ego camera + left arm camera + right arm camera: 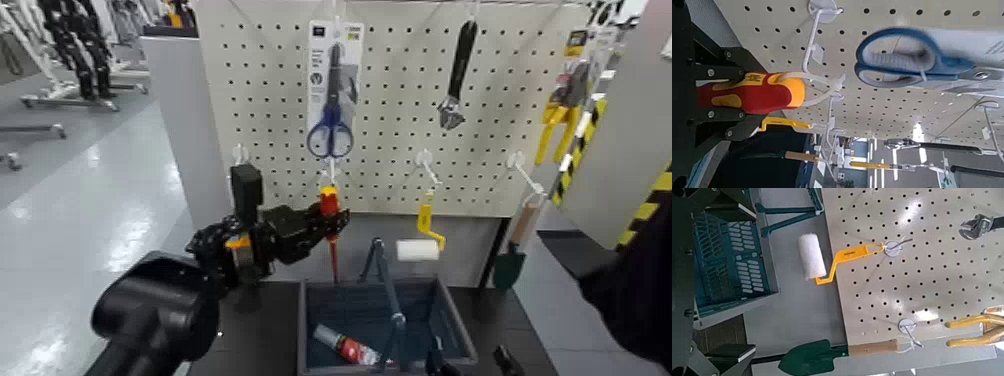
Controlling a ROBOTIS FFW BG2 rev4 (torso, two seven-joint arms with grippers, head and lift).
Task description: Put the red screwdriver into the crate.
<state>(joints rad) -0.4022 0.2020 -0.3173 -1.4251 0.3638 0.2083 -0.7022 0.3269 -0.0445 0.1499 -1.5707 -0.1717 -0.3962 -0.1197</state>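
1. And here's the left wrist view, giving us what the head view only hints at: a pale loop at the butt of the red screwdriver [774, 92], running up to a white hook [817, 51]. The head view answers with the shaft, pointing down, and the whole blue-handled pair of scissors [331, 130] on its card. Over on the right wrist view, the slatted crate [731, 258] shows its side openings in close-up.

2. Textures now, left to right across the head view! Smooth red handle with yellow patches, slim red shaft; perforated pale pegboard [400, 110]; dark blue-grey plastic basket with looped handles, a red-and-white tube [345, 345] lying inside. Next, a fluffy white roller [418, 250] on a bent yellow frame, a metal-headed wrench [455, 80] above it, then a green trowel [508, 268] with a wooden handle, and yellow-handled pliers [563, 110] farther right.

3. To the claws! The left gripper [333, 220] is clamped round the screwdriver's handle, up in front of the pegboard, the tool upright, its tip near the crate's back left corner, not down inside. The right gripper [749, 282] waits low by the crate's right side, jaws spread, gripping nothing.
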